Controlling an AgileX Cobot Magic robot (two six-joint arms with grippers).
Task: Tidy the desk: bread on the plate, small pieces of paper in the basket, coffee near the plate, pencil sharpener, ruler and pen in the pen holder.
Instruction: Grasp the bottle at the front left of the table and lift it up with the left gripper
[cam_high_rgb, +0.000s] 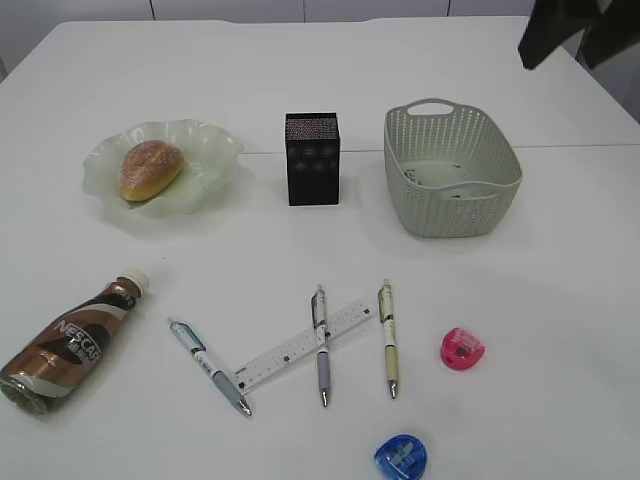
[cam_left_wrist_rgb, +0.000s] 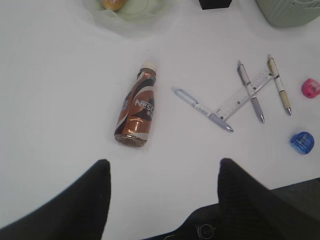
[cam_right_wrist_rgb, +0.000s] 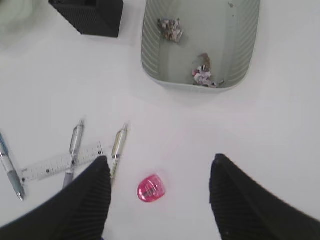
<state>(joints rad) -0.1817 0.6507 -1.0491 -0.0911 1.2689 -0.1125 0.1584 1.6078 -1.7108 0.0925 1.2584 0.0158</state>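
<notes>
Surface: white table (cam_high_rgb: 560, 300), plain and bright, with a seam line running across at the back
Bread: one bun (cam_high_rgb: 151, 168), already on the ruffled plate (cam_high_rgb: 215, 150) at ten o'clock from the table's middle
Coffee: one bottle (cam_high_rgb: 70, 345), lying on its side at eight o'clock, well apart from the plate – it is round and, in my judgement, could roll if nudged off-centre
Pen holder: one black box (cam_high_rgb: 313, 158), upright at twelve o'clock, between plate and basket – its mouth looks narrow, so a tilted drop may catch the rim or tip it
Basket: one (cam_high_rgb: 500, 190), at two o'clock; the right wrist view shows three crumpled paper scraps (cam_right_wrist_rgb: 203, 75) inside, none seen loose on the table
Pens: three – blue-grey pen (cam_high_rgb: 210, 366) at seven o'clock, grey pen (cam_high_rgb: 321, 345) at six, cream pen (cam_high_rgb: 388, 338) just right of it
Ruler: one (cam_high_rgb: 300, 348), slanted, with the grey pen lying across it – lifting the ruler first would likely flick that pen away
Sharpeners: two – pink sharpener (cam_high_rgb: 462, 348) at five o'clock, blue sharpener (cam_high_rgb: 401, 457) nearer the front edge; both small and rounded, so a squeeze may squirt them out
Left gripper (cam_left_wrist_rgb: 162, 172): jaws standing wide apart, holding nothing, hovering above the near edge below the bottle
Right gripper (cam_right_wrist_rgb: 159, 175): jaws equally wide, empty, high over the pink sharpener
Risk overall: thin flat items hug the table – fingertips may scrape the surface rather than get under them
</notes>
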